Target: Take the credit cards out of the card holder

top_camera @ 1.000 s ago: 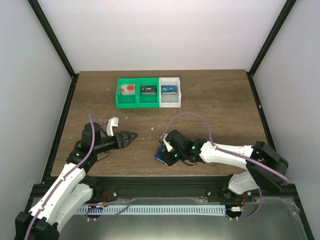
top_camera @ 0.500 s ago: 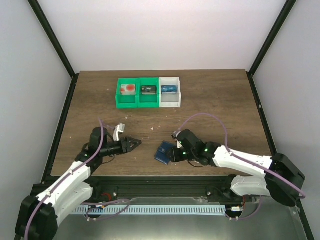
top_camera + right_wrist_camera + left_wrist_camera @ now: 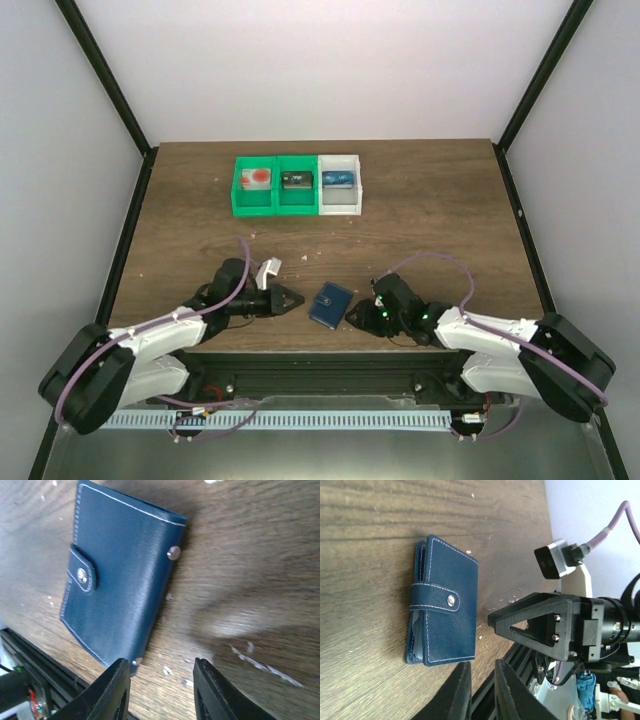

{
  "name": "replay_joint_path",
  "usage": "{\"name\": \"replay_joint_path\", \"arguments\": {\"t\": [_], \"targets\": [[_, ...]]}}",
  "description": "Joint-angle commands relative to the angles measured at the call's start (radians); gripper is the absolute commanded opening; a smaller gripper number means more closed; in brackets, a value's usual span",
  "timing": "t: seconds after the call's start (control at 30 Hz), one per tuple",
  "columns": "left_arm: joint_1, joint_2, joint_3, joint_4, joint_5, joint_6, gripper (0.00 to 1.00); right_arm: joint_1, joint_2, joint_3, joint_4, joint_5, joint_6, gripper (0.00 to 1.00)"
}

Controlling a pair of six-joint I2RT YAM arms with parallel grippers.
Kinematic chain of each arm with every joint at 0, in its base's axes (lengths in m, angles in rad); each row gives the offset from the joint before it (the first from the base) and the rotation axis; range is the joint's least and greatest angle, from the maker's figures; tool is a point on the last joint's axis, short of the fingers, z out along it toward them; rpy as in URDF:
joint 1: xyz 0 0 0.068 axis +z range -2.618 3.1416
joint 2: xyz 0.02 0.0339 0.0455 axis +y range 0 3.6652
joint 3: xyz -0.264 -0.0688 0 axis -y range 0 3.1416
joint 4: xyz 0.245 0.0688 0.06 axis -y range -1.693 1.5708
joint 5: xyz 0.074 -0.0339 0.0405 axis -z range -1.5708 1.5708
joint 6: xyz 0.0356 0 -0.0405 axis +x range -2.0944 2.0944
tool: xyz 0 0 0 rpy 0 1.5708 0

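Note:
The card holder (image 3: 329,304) lies shut on the table near the front edge, dark blue with its tab snapped; it also shows in the left wrist view (image 3: 445,605) and the right wrist view (image 3: 120,580). I cannot tell whether any cards are inside. A pale credit card with a red circle (image 3: 257,178) lies in the green bin. My left gripper (image 3: 296,299) (image 3: 482,667) sits just left of the holder, jaws a narrow gap apart, empty. My right gripper (image 3: 354,315) (image 3: 160,667) sits just right of it, open and empty, one fingertip (image 3: 120,672) close to its corner.
The green bin (image 3: 274,208) and white bin (image 3: 340,208) stand side by side at the back. A black card-sized item (image 3: 297,180) and a blue one (image 3: 340,180) lie in them. The table's front rail (image 3: 330,360) is near both grippers. Crumbs dot the wood.
The right gripper came off the card holder and drew back to the right. The left arm swung lower and right, up to the holder's left side. The holder shifted slightly.

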Motion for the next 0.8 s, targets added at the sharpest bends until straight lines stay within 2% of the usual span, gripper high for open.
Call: {"name": "replay_joint_path", "arguments": {"t": [0.0,0.4,0.5,0.77], "targets": [[-0.043,0.092,0.015,0.136,-0.009,0.015,0.14,-0.005,0.023,-0.014,0.155,-0.007,0.103,0.37],[-0.088,0.311,-0.015,0.273,-0.01,0.027,0.07,-0.006,0.17,0.004,0.266,-0.014,0.13,0.4],[-0.111,0.348,-0.014,0.279,-0.021,0.027,0.06,-0.006,0.183,-0.011,0.301,-0.015,0.145,0.44],[-0.136,0.433,-0.003,0.298,-0.023,0.024,0.04,-0.006,0.205,-0.017,0.349,0.003,0.134,0.4]]}}
